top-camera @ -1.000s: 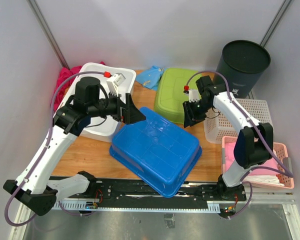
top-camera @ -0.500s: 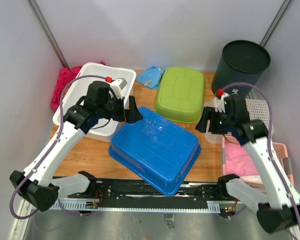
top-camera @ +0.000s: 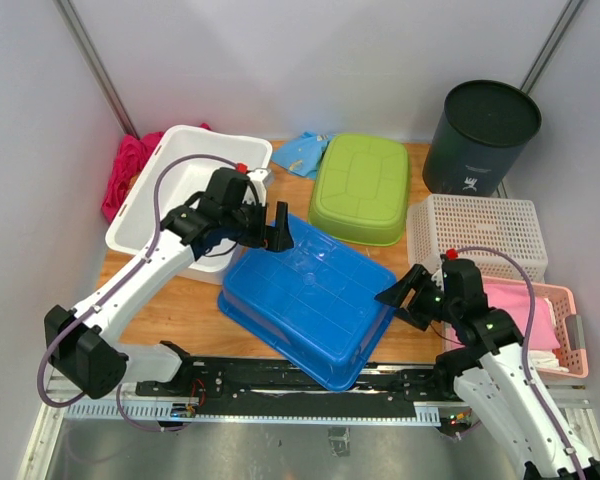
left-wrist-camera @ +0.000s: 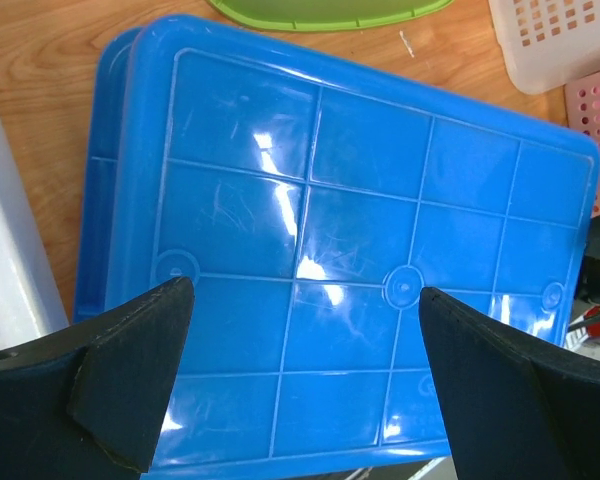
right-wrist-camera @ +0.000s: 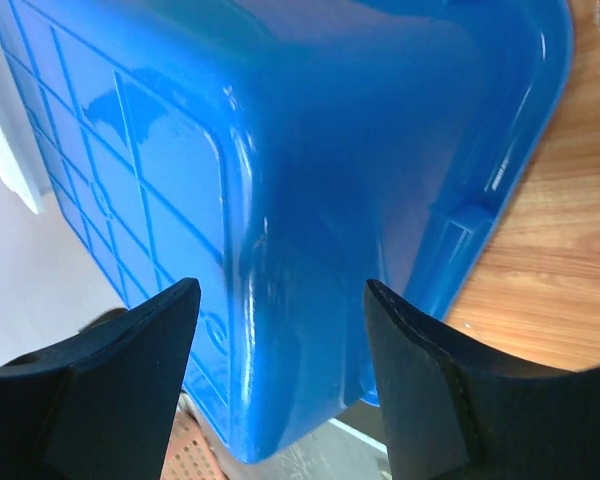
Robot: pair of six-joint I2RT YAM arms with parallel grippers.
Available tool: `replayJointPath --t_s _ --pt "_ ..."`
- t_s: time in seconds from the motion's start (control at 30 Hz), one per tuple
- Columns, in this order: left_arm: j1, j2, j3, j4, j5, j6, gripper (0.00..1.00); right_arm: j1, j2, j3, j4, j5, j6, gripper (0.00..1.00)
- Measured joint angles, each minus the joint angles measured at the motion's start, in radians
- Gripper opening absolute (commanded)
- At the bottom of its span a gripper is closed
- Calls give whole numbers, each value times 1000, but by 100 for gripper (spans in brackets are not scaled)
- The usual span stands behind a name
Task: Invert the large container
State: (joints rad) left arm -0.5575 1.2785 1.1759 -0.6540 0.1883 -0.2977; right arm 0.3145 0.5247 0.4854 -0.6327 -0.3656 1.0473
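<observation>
Blue container (top-camera: 315,300) lies bottom-up near one green tub (top-camera: 360,190); left claw (left-wrist-camera: 305,385) and right claw (right-wrist-camera: 280,375) both spread.

Three plastic tubs (top-camera: 310,300), two lattice baskets (top-camera: 477,232), one dark bin (top-camera: 468,160).

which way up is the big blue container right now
Upside down: the blue container has its gridded base facing up and its flared rim down against the table.
</observation>
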Motion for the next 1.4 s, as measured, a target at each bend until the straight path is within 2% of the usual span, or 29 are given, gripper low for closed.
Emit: replayJointPath --t_s 0.23,0.43,0.73,0.93,1.1,1.23,1.33,1.4 --pt "-82 3 -100 37 0 -23 98 9 78 -6 101 75 73 54" --pt "-156 -2 -145 85 5 -77 98 9 156 15 177 175 46 49" --pt "-299 -27 -208 193 -39 -171 97 -12 307 109 249 357 -90 49" --pt "-390 -11 -211 241 3 -227 98 -36 355 163 254 420 -216 63" --pt "-406 39 -61 99 -26 -208 99 -36 368 239 238 351 -299 72" --pt "-395 64 174 -28 -133 -153 99 -36 348 313 205 313 -351 74" --pt "-342 64 290 -83 -216 -108 99 -36 306 364 166 315 -384 74" --pt "-282 65 324 -111 -319 -80 99 -36 269 380 150 319 -397 74"
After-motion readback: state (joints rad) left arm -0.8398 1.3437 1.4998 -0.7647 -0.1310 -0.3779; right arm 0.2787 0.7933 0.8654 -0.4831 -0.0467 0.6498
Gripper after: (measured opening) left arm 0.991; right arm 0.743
